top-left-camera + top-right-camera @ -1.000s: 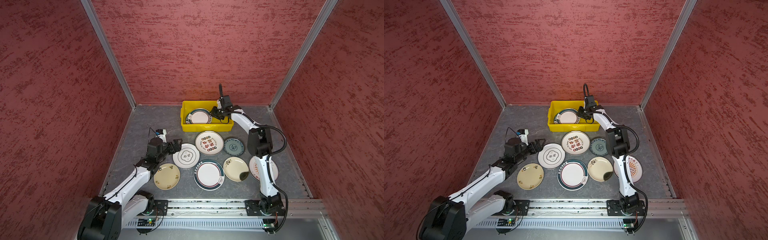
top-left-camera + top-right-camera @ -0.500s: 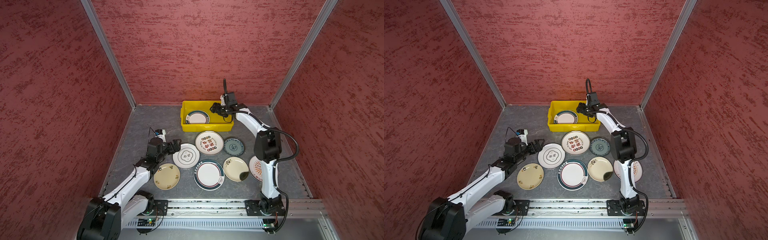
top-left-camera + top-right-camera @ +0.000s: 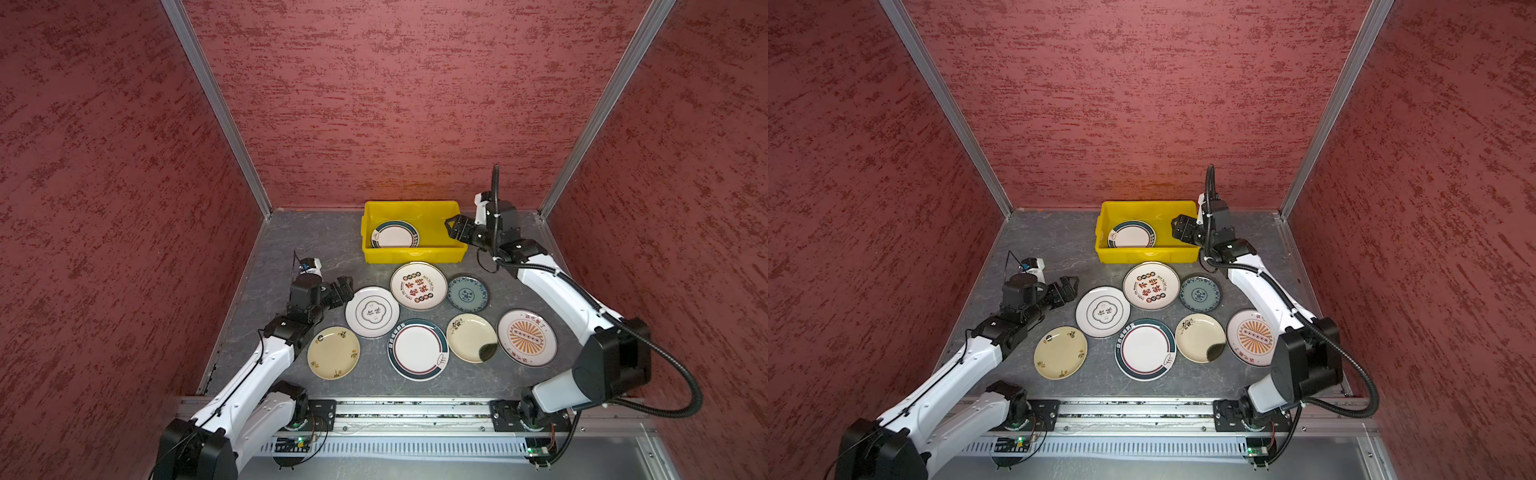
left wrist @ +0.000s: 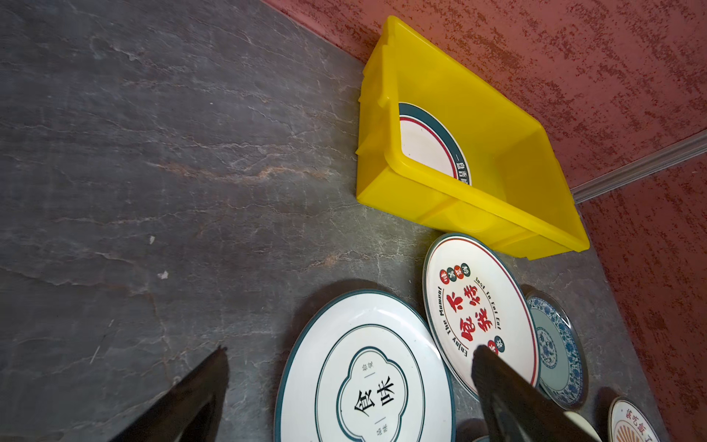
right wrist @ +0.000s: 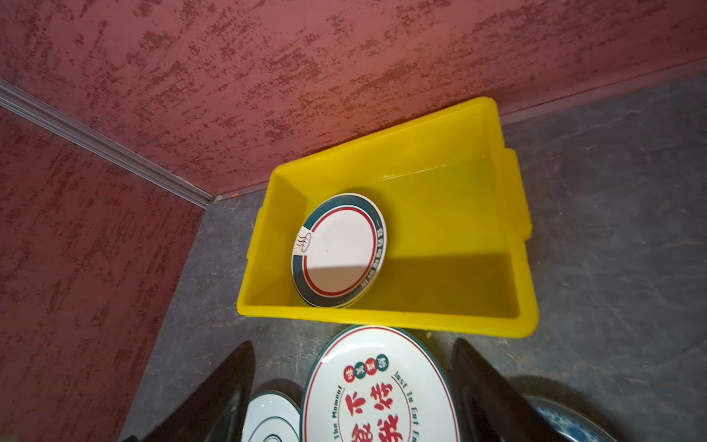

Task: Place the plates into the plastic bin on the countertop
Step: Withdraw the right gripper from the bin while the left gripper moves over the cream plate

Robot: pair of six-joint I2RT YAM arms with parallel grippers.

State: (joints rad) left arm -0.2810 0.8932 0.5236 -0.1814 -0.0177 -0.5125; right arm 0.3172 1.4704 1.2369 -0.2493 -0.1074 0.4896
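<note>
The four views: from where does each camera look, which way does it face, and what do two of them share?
Both top views: high above the front rail, looking down toward the back wall; both arms show, left gripper and right gripper open.
Left wrist: low over the countertop, facing the bin; its two fingers show.
Right wrist: raised beside the bin, looking down into it; its two fingers show.
Shared: both wrist views show the bin, the plate inside it and the red-lettered plate.
</note>
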